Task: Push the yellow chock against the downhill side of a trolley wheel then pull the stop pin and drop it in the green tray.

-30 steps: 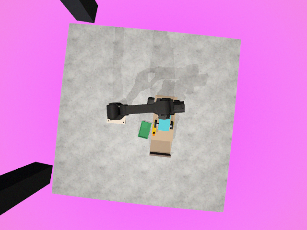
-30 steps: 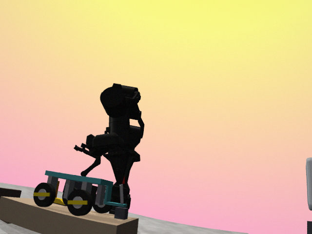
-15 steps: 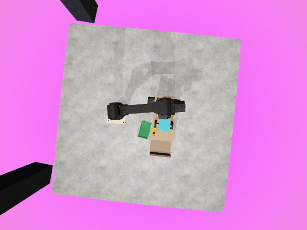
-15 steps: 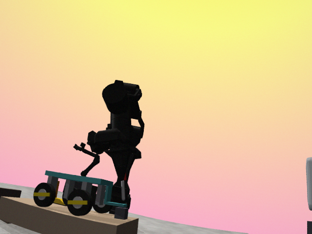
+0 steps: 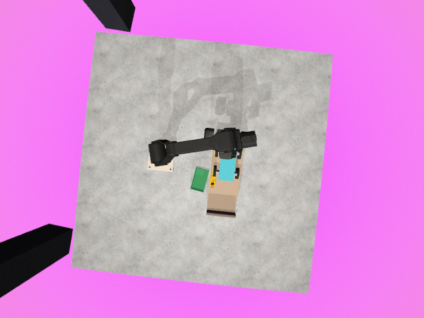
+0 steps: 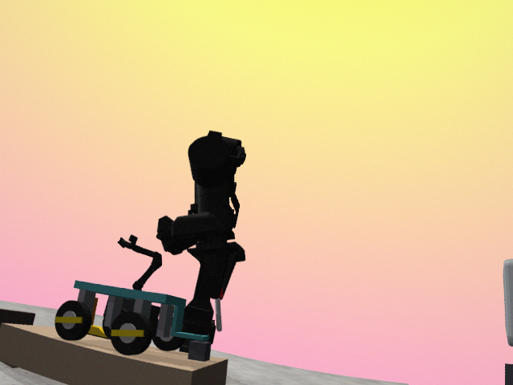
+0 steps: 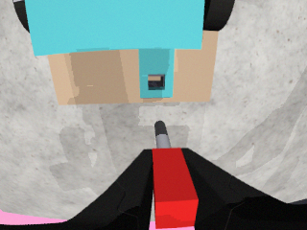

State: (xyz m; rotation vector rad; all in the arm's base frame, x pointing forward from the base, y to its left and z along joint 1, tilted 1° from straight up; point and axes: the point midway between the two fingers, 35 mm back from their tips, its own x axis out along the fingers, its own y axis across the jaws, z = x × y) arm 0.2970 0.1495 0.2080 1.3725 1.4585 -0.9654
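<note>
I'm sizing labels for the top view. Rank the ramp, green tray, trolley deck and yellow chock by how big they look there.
Largest to smallest:
1. ramp
2. trolley deck, partly under the arm
3. green tray, close to the deck, so unsure
4. yellow chock

Surroundings: what we see beyond the work itself

We see a mottled grey, stone-like square floor slab [image 5: 136, 222] set against a flat magenta background [image 5: 376, 171]; a faint grey shadow [image 5: 218, 99] lies across the slab's far half. Two long black rectangular beams cut into the top view, one at the upper left corner [image 5: 111, 13] and a larger one at the lower left [image 5: 30, 253], both just off the slab's edges (what they belong to we cannot tell). In the exterior view we find a yellow-to-pink graded sky [image 6: 331, 124] and a pale grey block [image 6: 508, 302] cropped by the right edge.
</note>
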